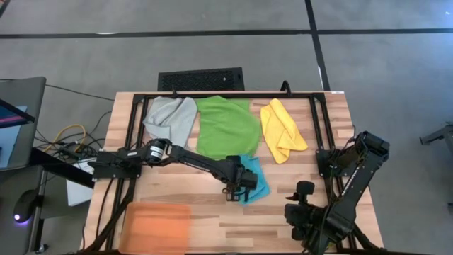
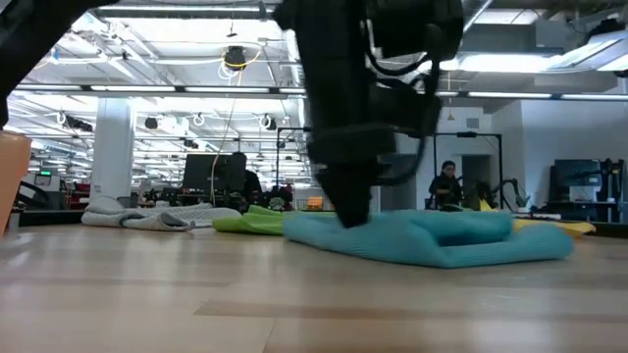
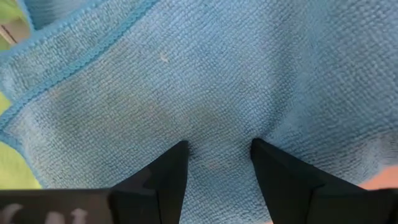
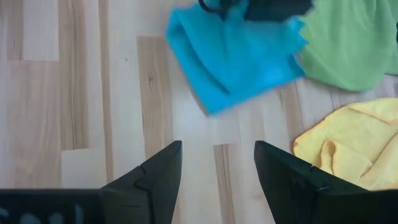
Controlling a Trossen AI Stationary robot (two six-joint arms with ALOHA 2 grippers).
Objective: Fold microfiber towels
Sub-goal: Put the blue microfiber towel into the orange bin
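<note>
1. At the table's near-left corner lies the flat orange tray (image 1: pixel 157 225). It is well apart from all the cloths and plays no part yet.

2. Along the far edge, the grey towel (image 1: pixel 172 118) lies rumpled. Its right side is just beside, perhaps touching, the green towel (image 1: pixel 226 126), which is spread fairly flat in the middle.

3. The left gripper (image 1: pixel 231 185) reaches across from the left side and is down on the teal towel (image 1: pixel 253 178). This towel lies partly doubled at the green towel's near edge. In the left wrist view the fingers (image 3: pixel 166 177) are spread, their tips pressing into the teal weave with nothing pinched between them.

4. Risk here: if these jaws shut where they stand, I judge they could bunch up several layers. That would drag the whole cloth instead of lifting one edge, and the fold would come out crooked.

5. A second risk is the green towel, which touches or slightly overlaps the teal one and could be snagged and pulled askew.

6. The yellow towel (image 1: pixel 282 129) lies crumpled to the right of the green one, untouched.

7. The right gripper (image 4: pixel 217 163) hovers over bare wood at the near right, jaws spread and empty. If it came in while the left arm crosses the middle, the two could collide.
</note>
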